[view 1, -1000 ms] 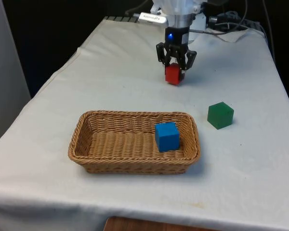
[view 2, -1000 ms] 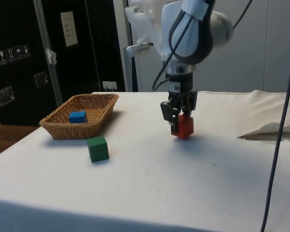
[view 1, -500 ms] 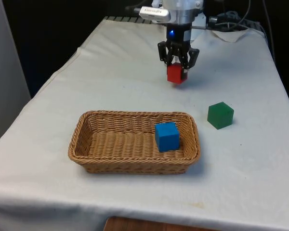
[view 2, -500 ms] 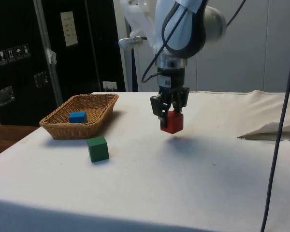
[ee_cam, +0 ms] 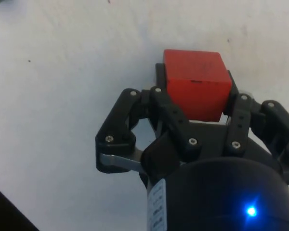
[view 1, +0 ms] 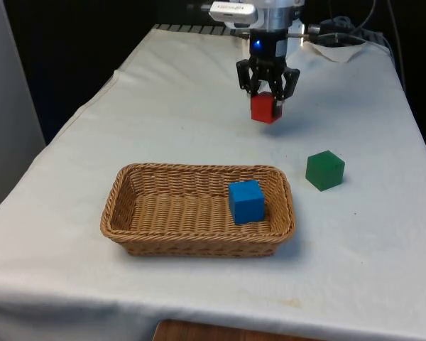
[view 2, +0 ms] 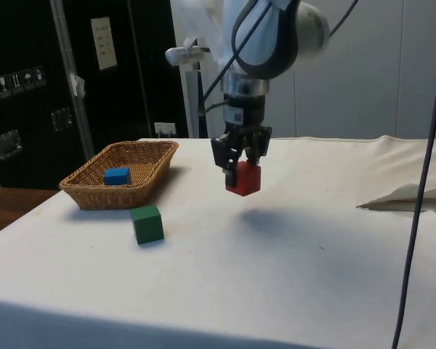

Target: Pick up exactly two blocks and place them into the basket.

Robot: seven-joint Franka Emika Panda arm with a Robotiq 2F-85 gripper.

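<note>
Now the gripper (view 1: 267,99) hangs above the far part of the table (view 1: 163,121) with its two fingers closed on a red block (view 1: 265,108), which is held clear of the white cloth; in the side view the gripper (view 2: 239,161) grips the red block (view 2: 243,178) by its upper part and a soft shadow lies on the cloth below it. From the wrist camera the red block (ee_cam: 196,89) sits squarely between the black fingers (ee_cam: 169,118), one pressing on each of two opposite faces. A woven basket (view 1: 138,224) rests on the near part of the table, well apart from the gripper, and a blue block (view 1: 246,201) lies inside it, towards the end at the front view's right. In the side view the basket (view 2: 149,156) holds the blue block (view 2: 117,175) near its nearer end. A green block (view 1: 324,170) stands on the cloth outside the basket, beyond its end on the front view's right and apart from it; the side view shows the green block (view 2: 147,223) just in front of the basket, not touching.
</note>
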